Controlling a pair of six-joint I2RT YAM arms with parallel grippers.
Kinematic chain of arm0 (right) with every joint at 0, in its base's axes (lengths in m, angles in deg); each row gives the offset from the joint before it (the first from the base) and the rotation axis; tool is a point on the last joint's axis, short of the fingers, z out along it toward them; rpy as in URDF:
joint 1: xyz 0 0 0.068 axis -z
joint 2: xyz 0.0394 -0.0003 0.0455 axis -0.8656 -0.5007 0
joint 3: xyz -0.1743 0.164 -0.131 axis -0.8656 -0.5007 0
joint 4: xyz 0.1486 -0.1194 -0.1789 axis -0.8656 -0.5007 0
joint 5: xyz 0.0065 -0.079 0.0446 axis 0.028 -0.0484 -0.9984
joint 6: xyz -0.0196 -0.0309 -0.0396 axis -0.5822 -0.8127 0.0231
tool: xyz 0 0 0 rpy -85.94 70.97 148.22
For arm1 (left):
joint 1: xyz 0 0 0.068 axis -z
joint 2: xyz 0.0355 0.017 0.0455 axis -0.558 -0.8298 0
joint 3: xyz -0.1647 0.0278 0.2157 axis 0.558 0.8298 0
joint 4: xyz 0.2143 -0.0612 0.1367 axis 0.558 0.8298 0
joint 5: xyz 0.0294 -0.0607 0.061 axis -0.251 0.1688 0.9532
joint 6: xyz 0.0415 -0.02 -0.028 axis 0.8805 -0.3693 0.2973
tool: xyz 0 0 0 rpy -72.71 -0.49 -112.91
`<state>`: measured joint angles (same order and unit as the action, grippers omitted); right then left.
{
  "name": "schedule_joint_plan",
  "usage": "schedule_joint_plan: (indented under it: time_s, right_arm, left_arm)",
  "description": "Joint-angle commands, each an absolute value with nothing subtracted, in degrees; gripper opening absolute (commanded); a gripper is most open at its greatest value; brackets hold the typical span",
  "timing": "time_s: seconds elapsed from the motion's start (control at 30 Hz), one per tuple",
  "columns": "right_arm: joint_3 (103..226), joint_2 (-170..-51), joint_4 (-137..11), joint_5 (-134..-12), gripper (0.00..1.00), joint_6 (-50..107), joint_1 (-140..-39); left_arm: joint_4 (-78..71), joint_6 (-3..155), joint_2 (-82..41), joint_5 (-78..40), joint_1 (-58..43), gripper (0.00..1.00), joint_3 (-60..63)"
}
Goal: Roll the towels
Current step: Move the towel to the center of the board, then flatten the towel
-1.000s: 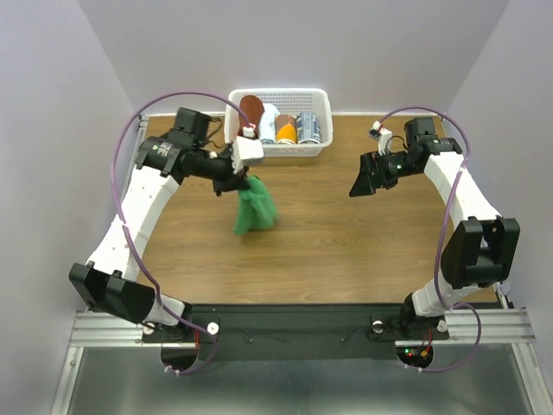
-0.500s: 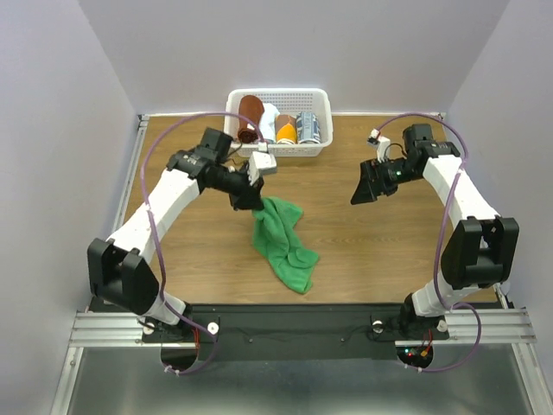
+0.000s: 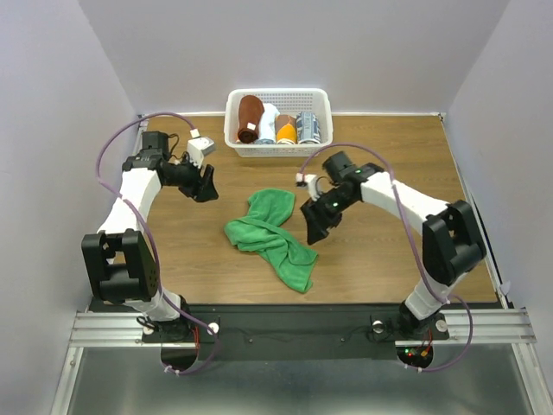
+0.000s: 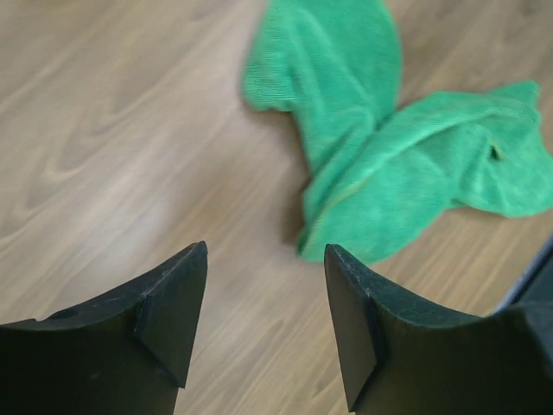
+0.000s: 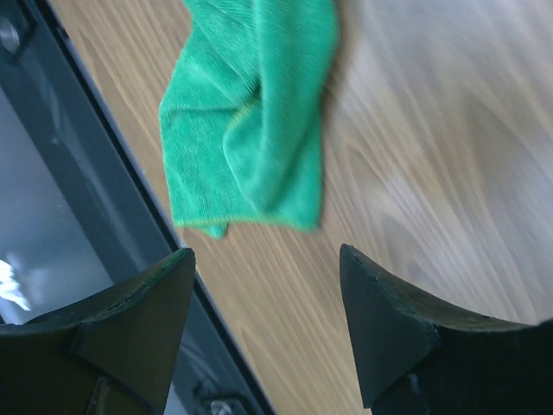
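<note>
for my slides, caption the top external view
Left claw and right claw, open, beside a crumpled green towel

The left gripper [image 3: 206, 187] dropped the green towel [image 3: 263, 232] and moved away. The right gripper [image 3: 312, 230] came over, not yet touching it.

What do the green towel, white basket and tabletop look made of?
Crumpled green cloth towel: likely microfibre, matte, fine ribbed pile, soft folds. White lattice basket: probably moulded plastic, regular grid of holes. Brown tabletop: wood grain with a smooth sheen, possibly laminate.
</note>
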<state>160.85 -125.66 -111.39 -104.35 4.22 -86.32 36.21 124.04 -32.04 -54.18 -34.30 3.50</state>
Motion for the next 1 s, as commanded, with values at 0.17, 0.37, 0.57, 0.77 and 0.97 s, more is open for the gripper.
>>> schedule_joint_plan:
  time_s: [0.17, 0.37, 0.57, 0.77, 0.97]
  right_arm:
    - [163.8, -134.7, -102.3, -92.9, 0.85, 11.8, -98.4]
    - [159.0, -136.1, -100.1, -92.1, 0.59, 12.7, -99.5]
    - [155.1, -128.2, -100.3, -94.4, 0.01, 12.2, -97.7]
    - [151.5, -112.6, -105.5, -90.1, 0.01, 10.0, -91.2]
    - [147.8, -105.7, -108.2, -85.1, 0.01, 8.1, -88.6]
  left_arm:
    - [34.6, 124.7, -30.5, -57.1, -37.7, 0.99, 3.7]
    - [23.2, 124.5, -28.3, -59.3, -34.2, 0.99, 8.0]
    - [12.6, 118.2, -33.0, -54.8, -25.9, 0.96, 8.6]
    - [4.5, 116.2, -38.8, -46.9, -15.6, 0.95, 6.4]
    - [4.6, 117.0, -47.4, -40.8, -8.9, 0.96, 2.0]
